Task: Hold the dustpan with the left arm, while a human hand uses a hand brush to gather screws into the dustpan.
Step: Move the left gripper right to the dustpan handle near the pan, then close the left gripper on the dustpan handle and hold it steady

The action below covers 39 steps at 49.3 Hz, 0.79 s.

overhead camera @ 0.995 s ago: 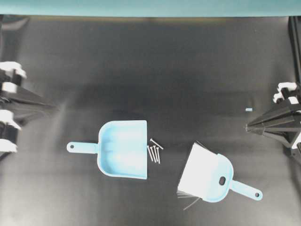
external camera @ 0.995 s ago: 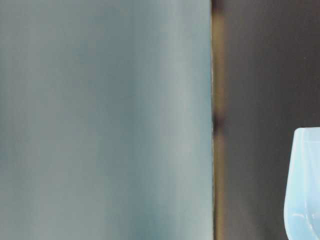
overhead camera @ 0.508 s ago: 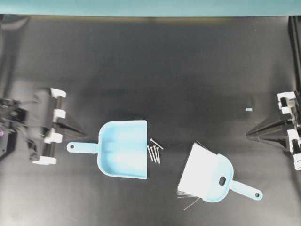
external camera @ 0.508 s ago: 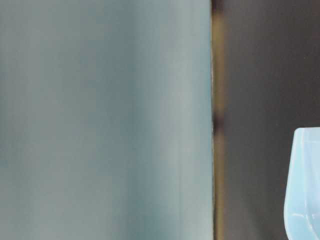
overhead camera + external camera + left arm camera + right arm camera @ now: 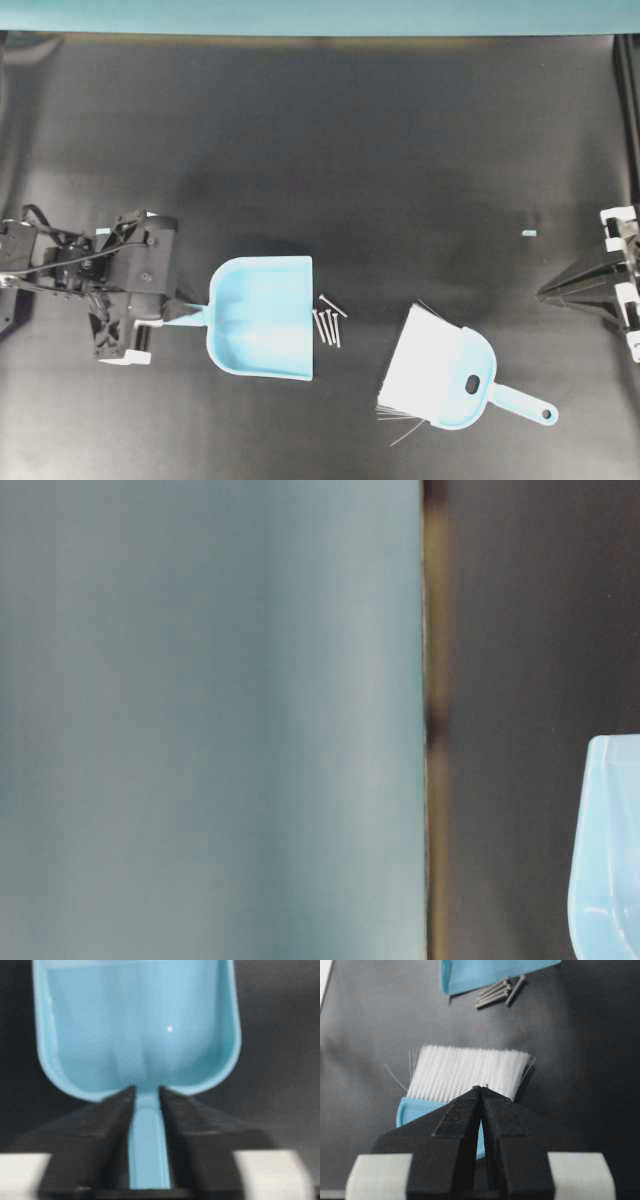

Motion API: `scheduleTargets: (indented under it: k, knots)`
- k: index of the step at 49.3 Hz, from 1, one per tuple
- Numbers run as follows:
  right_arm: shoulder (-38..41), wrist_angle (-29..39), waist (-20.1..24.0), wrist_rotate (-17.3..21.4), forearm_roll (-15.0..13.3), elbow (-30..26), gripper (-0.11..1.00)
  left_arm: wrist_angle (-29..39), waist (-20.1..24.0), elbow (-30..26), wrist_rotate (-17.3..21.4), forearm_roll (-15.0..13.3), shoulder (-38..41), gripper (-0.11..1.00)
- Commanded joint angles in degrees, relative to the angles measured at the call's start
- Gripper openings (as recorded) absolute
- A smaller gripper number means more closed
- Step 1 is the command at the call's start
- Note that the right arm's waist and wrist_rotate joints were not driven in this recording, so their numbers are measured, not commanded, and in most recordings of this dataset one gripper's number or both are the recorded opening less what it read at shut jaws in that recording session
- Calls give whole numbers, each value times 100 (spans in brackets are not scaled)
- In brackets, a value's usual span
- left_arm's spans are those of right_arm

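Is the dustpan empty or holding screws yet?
Empty: the dustpan has a bare blue floor, and the screws lie on the table just outside its flat front edge.

Screws (image 5: 329, 321) lie between dustpan (image 5: 262, 316) and hand brush (image 5: 440, 378).

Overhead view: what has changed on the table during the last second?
The left gripper came in from the left edge toward the dustpan, and its jaws now stand on either side of the handle; a firm grip is not yet clear. The right gripper drew back slightly toward the right edge, jaws shut. The dustpan, screws and brush stayed where they were.
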Motion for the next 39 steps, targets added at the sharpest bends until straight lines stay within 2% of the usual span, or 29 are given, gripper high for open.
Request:
scheduleTargets:
  k: [1, 7, 11, 15, 23, 39]
  knots:
    - [-352, -62, 0, 0, 9, 105, 0, -44, -35, -97, -53, 9, 141, 43]
    - [-888, 53, 0, -9, 9, 167, 0, -44, -44, -53, -62, 18, 334, 78]
    - [-1187, 167, 0, -9, 9, 176, 0, -62, 0, -26, -70, 9, 439, 90]
    - [-1433, 229, 0, -9, 9, 202, 0, -123, 35, -9, -123, 18, 536, 87]
    - [-1670, 255, 0, 0, 9, 281, 0, -220, 149, -53, -510, 18, 800, 87]
    - [-1670, 237, 0, -9, 9, 308, 0, -220, 193, -114, -580, 18, 1266, 87]
